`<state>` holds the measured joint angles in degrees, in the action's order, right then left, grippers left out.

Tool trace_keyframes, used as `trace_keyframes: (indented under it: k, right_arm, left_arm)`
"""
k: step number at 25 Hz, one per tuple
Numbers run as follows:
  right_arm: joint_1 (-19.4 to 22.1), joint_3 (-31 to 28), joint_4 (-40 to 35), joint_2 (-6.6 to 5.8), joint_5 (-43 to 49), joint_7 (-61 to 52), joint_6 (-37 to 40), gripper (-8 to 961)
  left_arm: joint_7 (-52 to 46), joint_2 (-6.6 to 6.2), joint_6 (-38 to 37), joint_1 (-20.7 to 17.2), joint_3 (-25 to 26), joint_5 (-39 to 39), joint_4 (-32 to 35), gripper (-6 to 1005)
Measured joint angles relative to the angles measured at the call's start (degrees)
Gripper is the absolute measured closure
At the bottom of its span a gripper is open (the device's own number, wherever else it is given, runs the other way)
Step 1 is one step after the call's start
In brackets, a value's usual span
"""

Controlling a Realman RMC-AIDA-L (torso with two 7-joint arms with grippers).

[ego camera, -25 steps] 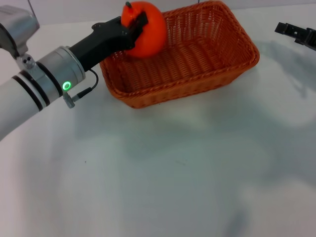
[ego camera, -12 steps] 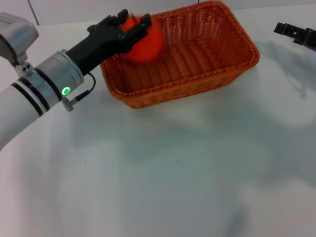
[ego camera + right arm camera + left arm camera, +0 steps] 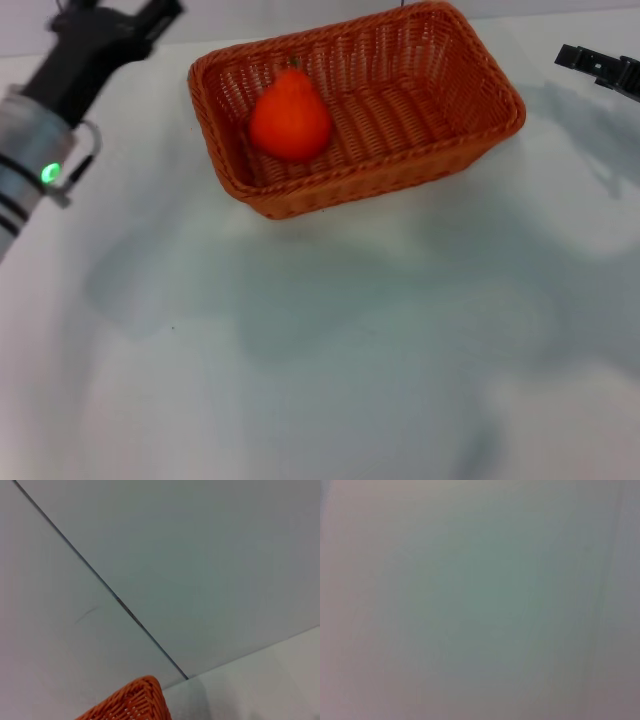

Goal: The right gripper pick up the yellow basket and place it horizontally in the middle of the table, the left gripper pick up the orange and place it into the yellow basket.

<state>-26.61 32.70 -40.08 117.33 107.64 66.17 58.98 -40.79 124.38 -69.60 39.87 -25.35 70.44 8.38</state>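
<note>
orange (image 3: 290,118) seen in wicker basket (image 3: 357,106), left end | basket at counter (image 3: 330,340) far edge | L tool (image 3: 150,14) far-left corner, R tool (image 3: 598,68) far-right: spread/pressed can't be told

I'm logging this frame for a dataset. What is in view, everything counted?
basket: 1, orange-brown wicker, on the table's far middle.
orange: 1, bright orange, inside the basket, at its left end.
table: 1, glossy white, under everything.
left gripper: 1, black, raised at the far left, apart from the basket, holding nothing.
right gripper: 1, black, at the far right edge, apart from the basket.
</note>
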Motion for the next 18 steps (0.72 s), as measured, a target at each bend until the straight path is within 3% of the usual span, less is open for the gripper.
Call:
trace_keyframes:
  k: [7, 14, 18]
  right_arm:
    - [0.47, -0.42, 0.06, 0.75, -7.00, 8.76, -0.20, 9]
    - [3.23, -4.77, -0.74, 1.85, -21.04, 27.11, 1.19, 9]
    - [5.18, -6.68, 1.99, 2.16, -32.69, 43.80, 8.05, 9]
  left_arm:
    - [16.37, -0.02, -2.10, -5.08, 10.33, -5.33, -1.97, 90]
    - [18.68, -0.30, -2.40, -9.96, 19.26, -6.85, -2.16, 89]
    - [19.17, -0.38, -2.38, -11.39, 20.54, -6.87, -2.09, 89]
